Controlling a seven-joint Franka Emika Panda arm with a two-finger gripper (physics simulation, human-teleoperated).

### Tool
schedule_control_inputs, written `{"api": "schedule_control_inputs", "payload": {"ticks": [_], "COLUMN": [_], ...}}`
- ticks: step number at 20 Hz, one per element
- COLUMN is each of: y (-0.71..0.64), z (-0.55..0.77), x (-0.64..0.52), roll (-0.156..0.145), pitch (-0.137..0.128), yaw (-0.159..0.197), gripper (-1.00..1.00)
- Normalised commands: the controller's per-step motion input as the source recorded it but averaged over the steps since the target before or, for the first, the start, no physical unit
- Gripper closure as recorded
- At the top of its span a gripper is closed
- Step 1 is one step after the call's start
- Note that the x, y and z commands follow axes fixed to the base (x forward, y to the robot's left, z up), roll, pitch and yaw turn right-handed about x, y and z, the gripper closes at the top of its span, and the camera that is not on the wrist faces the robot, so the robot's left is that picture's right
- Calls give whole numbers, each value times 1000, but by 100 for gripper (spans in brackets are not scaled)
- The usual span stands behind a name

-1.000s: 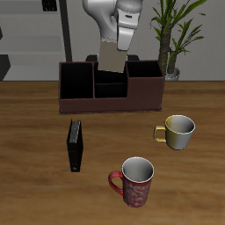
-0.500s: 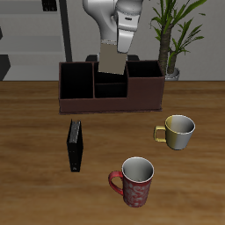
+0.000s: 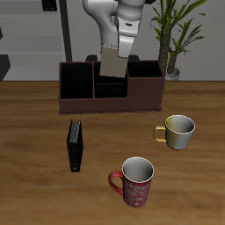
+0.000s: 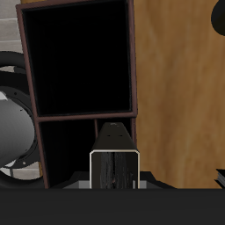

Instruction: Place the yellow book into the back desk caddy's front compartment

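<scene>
**Operator:** State the jaw condition.

**Technician:** The gripper (image 3: 115, 54) is clamped on the yellow book (image 3: 113, 64). The jaws are narrow, set to the book's thickness, and grip it at its upper edge. In the wrist view the yellow book (image 4: 115, 171) shows edge-on directly beneath the gripper, with its dark pages visible between thin pale cover edges.

**Operator:** Orientation of the book?

**Technician:** It hangs below the jaws with its long axis close to vertical, slightly tilted. Its lower edge is level with the rim of the back desk caddy (image 3: 111, 104), over the middle section.

**Operator:** Which relation governs the next move?

**Technician:** The book's lower edge against the front compartment (image 3: 110, 89). In the wrist view the caddy's dark cells lie directly under the book, but which side of the crosswise partition it stands over cannot be told. Judgement: the descent needs the lower edge clear of that partition and of the section walls.

**Operator:** Other items?

**Technician:** A black book (image 3: 76, 145), a red mug (image 3: 134, 182) and a tan mug (image 3: 177, 131) lie nearer the table's front edge, well apart from the caddy.
</scene>
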Motion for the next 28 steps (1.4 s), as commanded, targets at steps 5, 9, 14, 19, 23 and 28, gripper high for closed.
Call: {"api": "schedule_control_inputs", "payload": {"ticks": [5, 9, 14, 19, 23, 28], "y": [6, -14, -70, -100, -136, -77], "z": [-202, -134, -165, -87, 3, -20], "x": [3, -27, -96, -40, 41, 41], "roll": [7, -9, -16, -21, -23, -16], "pitch": [32, 16, 27, 15, -5, -1], "yaw": [-9, -4, -6, 5, -27, -10], "gripper": [100, 100, 100, 100, 100, 100]}}
